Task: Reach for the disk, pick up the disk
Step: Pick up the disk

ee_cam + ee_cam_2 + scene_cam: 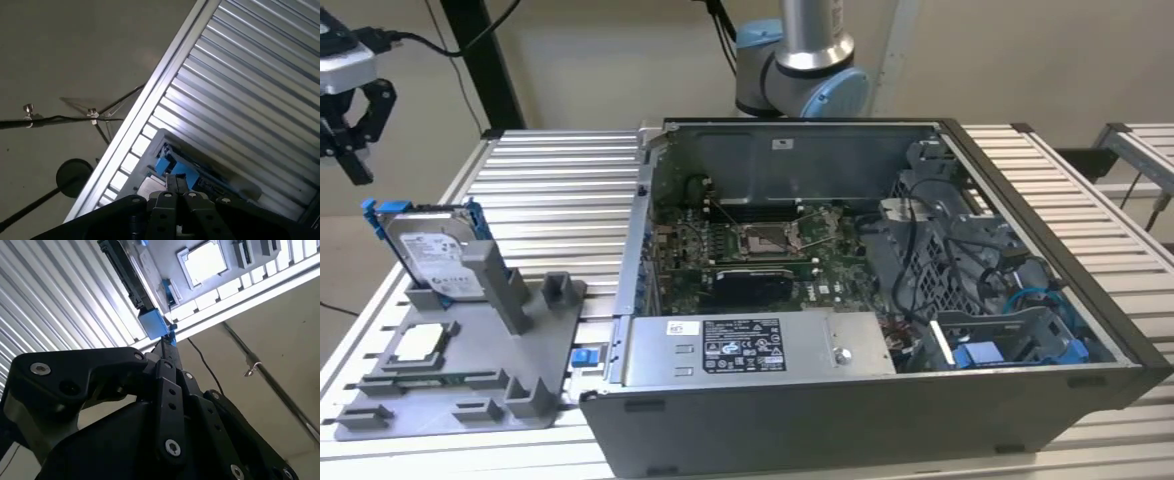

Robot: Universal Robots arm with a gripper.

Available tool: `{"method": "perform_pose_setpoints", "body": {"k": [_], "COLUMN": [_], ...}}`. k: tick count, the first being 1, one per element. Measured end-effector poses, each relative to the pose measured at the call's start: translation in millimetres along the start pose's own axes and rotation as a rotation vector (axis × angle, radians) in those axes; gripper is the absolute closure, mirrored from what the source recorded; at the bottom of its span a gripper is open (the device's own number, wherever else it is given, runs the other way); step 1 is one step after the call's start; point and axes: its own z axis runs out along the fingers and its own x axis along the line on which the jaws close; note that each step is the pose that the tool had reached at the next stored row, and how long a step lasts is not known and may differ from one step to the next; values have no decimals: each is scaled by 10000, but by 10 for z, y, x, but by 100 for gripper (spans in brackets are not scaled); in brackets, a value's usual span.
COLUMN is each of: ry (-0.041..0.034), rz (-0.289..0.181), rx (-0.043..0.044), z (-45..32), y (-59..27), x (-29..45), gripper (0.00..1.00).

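— Blue plastic is seen framing the disk (434, 250). Where is it placed?

— It is stood upright on its edge in a slot of the grey holder (500, 285), at the exterior view's left, on the slatted table (554, 185). A square chip (416, 345) is laid flat on the same holder, nearer the camera. The open computer case (854, 430) is set just beside the holder, toward the exterior view's right.

— And where is the gripper (356, 170) found?

— It is held in the air, higher than the disk and further toward the exterior view's left. It is kept apart from the disk. In the second wrist view the disk (129, 276) is seen edge-on past the black linkage, and a corner of its bracket (152, 324) is seen close to the gripper (165, 342).

— How are the fingers set?

— In the first wrist view the fingertips (171, 184) are pressed together, side against side, and nothing is gripped between them.
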Motion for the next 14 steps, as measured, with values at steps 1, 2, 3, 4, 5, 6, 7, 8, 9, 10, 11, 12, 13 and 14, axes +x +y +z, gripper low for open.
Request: {"method": "perform_pose_setpoints", "body": {"k": [1, 2, 3, 4, 5, 6, 7, 8, 9, 10, 11, 12, 13, 14], "ry": [6, 13, 20, 27, 34, 41, 48, 53, 60, 66, 72, 78, 85, 91], "rz": [-154, -307, -468, -635, -800, -964, -1130, -1292, -1459, -1622, -1782, -1943, -2095, -2255], "rx": [4, 9, 14, 19, 24, 29, 33, 38, 41, 45, 49, 53, 57, 61], "z": [0, 0, 0, 0, 0, 0, 0, 0, 0, 0, 0, 0, 0, 0], "y": [0, 1, 1, 1, 1, 1, 1, 1, 1, 2, 2, 2, 2, 2], "x": [0, 1, 1, 1, 2, 2, 2, 2, 2, 3, 3, 3, 3, 3], "gripper": [100, 100, 100, 100, 100, 100, 100, 100, 100, 100, 100, 100, 100, 100]}}
